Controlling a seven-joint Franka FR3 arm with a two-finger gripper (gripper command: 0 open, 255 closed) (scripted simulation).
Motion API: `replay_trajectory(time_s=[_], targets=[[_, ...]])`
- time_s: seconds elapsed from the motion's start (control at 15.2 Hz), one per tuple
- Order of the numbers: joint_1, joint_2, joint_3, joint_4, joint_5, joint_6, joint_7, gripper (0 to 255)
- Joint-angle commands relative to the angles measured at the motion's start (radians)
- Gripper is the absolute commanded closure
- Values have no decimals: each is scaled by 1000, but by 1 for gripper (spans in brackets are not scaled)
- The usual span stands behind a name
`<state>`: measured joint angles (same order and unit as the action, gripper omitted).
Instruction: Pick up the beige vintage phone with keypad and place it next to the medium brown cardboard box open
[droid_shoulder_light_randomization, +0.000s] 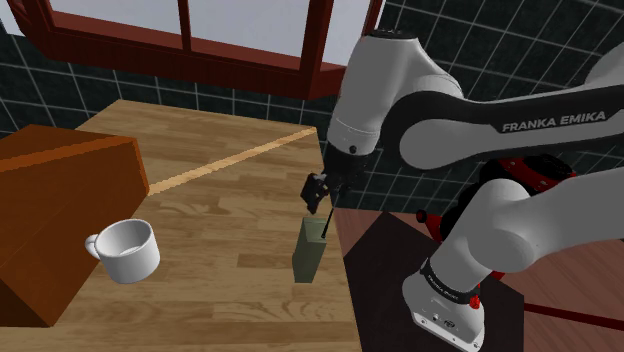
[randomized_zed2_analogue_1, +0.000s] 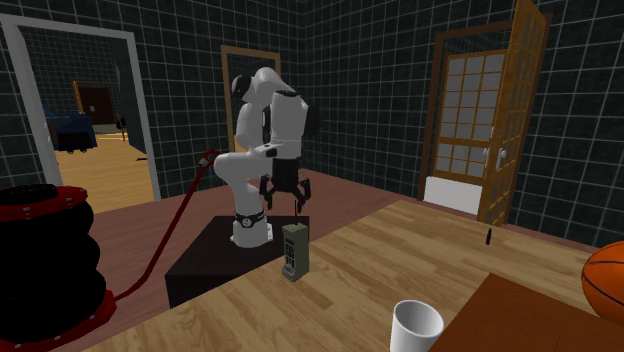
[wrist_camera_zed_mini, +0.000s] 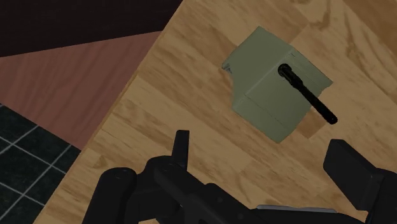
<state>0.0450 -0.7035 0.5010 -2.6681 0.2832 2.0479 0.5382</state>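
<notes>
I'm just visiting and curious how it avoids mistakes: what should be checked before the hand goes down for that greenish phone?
1. Hand open: ok, the fingers stand apart.
2. Hand over the phone: ok, it hangs just above without touching it.
3. Phone upright: ok, it stands on the table near the edge.
4. Antenna clear of the fingers: cannot tell.
5. Free spot beside the box: ok, there is bare wood, though the mug stands close.
</notes>
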Motion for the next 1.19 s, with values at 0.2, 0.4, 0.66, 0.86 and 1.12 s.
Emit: replay_trajectory(time_s=[0.2,0.4,0.66,0.86,1.12], targets=[[-22,102,95,-26,13,142,84,0],[-28,131,111,-48,15,194,87,0],[-34,160,125,-66,15,240,90,0],[-35,160,125,-66,15,240,90,0],[-35,160,125,-66,15,240,90,255]])
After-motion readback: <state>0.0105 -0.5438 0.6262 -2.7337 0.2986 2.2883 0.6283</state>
